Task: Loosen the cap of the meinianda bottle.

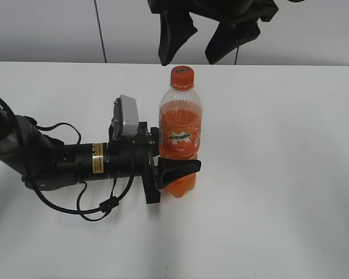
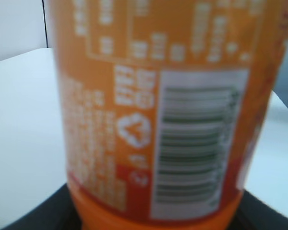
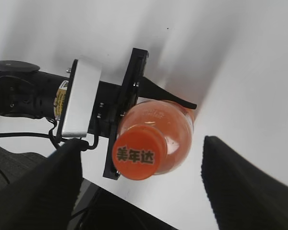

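Observation:
The meinianda bottle [image 1: 180, 136] stands upright on the white table, full of orange drink, with its orange cap [image 1: 182, 77] on. My left gripper [image 1: 180, 167] comes in from the left, lying low, and is shut on the bottle's lower body just under the label. In the left wrist view the blurred label and barcode of the bottle [image 2: 149, 120] fill the frame. My right gripper [image 1: 203, 35] hangs open above the cap, not touching it. In the right wrist view the cap [image 3: 139, 154] lies between the two spread black fingers of my right gripper [image 3: 143, 142].
The left arm's black body and loose cables [image 1: 75, 168] lie across the table to the left of the bottle. A grey camera block [image 1: 127, 115] sits on the left wrist. The white table [image 1: 279, 174] stretches to the right and front.

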Robot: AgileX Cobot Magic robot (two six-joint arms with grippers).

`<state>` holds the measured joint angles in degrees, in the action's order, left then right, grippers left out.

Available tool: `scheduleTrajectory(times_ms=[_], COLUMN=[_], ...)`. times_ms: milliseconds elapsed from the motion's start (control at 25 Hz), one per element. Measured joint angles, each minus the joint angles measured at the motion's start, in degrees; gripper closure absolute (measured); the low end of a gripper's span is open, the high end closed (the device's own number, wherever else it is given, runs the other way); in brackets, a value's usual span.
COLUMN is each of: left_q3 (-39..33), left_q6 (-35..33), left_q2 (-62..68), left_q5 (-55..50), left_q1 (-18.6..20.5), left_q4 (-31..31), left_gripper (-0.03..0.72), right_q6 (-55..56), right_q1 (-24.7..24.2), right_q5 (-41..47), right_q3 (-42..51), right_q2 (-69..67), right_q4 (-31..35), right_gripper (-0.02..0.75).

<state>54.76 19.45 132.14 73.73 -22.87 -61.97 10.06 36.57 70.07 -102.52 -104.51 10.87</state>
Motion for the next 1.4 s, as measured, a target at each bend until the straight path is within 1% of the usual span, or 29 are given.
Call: scheduleTrajectory(times_ms=[200, 480, 640, 760, 880, 920, 960, 1400], left_q3=[0.00, 0.00, 0.00, 0.00, 0.00, 0.00, 0.06, 0.11], left_q6=[0.00, 0.00, 0.00, 0.00, 0.00, 0.00, 0.04, 0.04], left_q2=[0.00, 0.00, 0.00, 0.00, 0.00, 0.00, 0.00, 0.08], left_q5=[0.00, 0.00, 0.00, 0.00, 0.00, 0.00, 0.00, 0.00], left_q1=[0.00, 0.00, 0.00, 0.00, 0.00, 0.00, 0.00, -0.01], left_q4=[0.00, 0.00, 0.00, 0.01, 0.07, 0.06, 0.14, 0.19], left_gripper=[0.305, 0.305, 0.305, 0.305, 0.305, 0.305, 0.305, 0.305], right_q6=[-0.06, -1.28, -1.53, -1.60, -2.13, -2.46, -3.04, -10.06], right_q1=[0.00, 0.00, 0.00, 0.00, 0.00, 0.04, 0.11, 0.11], right_q5=[0.00, 0.00, 0.00, 0.00, 0.00, 0.00, -0.24, -0.29], right_q3=[0.00, 0.00, 0.00, 0.00, 0.00, 0.00, -0.06, -0.06], right_q2=[-0.48, -3.05, -3.12, -3.12, -3.43, -3.54, -3.59, -3.59], right_q4=[-0.71, 0.30, 0.30, 0.30, 0.51, 0.76, 0.77, 0.94], right_gripper=[0.160, 0.169, 0.218, 0.273, 0.377, 0.428, 0.456, 0.456])
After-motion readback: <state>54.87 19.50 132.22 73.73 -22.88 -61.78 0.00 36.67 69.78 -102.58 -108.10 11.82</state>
